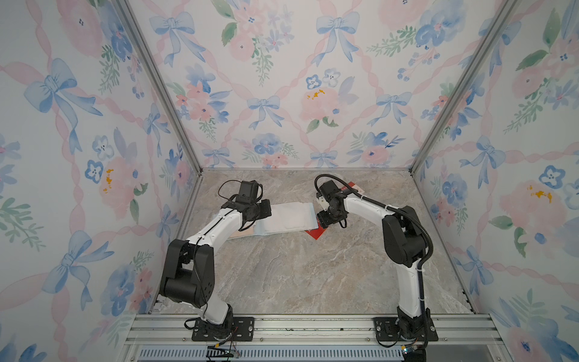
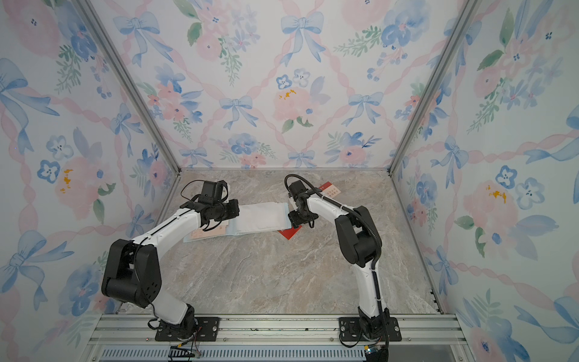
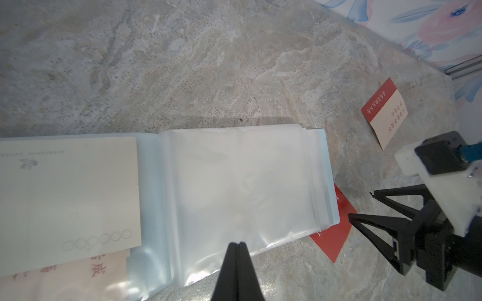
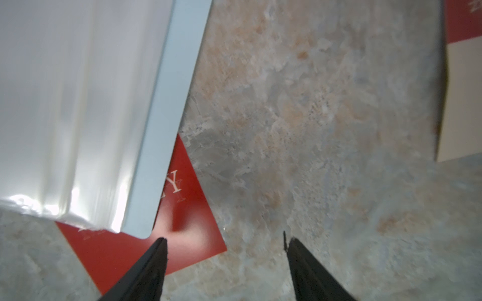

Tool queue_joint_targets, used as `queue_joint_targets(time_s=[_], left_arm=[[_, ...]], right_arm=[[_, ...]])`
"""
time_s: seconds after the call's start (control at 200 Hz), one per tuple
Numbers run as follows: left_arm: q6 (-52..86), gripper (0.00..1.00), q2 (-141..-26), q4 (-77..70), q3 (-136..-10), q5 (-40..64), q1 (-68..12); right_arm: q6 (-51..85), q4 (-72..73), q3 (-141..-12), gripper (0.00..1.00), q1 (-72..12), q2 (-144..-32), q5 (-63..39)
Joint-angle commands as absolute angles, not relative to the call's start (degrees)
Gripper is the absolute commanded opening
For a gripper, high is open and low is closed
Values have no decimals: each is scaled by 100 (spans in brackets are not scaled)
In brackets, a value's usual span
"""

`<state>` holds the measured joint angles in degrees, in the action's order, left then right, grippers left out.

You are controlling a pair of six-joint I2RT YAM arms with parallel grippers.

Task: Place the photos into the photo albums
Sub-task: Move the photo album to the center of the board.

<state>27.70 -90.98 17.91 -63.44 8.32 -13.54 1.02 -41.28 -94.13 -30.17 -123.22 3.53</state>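
Left gripper [image 3: 236, 244] fingers together over clear plastic sleeve [image 3: 234, 182] of pale blue rectangular album [image 3: 327, 161]. Right gripper [image 4: 224, 238] fingers apart above 1 red paper card [image 4: 187, 213].

A marble-patterned desk [image 1: 282, 275] is lying flat inside an enclosure. Wallpaper panels [image 1: 269, 94] printed with blue bows and pink flowers are standing on three sides. Aluminium corner posts [image 1: 159, 87] are rising at both rear corners. An aluminium rail [image 1: 313, 329] is running along the front edge, with a slotted strip [image 1: 282, 354] lying just beside it.
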Motion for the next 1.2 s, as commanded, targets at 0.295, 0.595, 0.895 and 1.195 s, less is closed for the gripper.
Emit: queue_joint_targets(time_s=[0.295, 0.595, 0.895, 1.195], left_arm=[[2880, 2, -9244, 1736, -6432, 896, -1410], [2863, 2, -9468, 1662, -6538, 993, -1441], [2992, 3, -9930, 1551, -6744, 893, -2068], [3358, 4, -10348, 1547, -6645, 751, -3474]], right_arm=[[163, -4458, -9034, 74, -2990, -12441, 1036], [390, -4213, -7878, 74, -2474, -11796, 1178], [332, -4154, -8396, 74, -2861, -11546, 383], [351, -4212, -8916, 73, -3112, -11757, -65]])
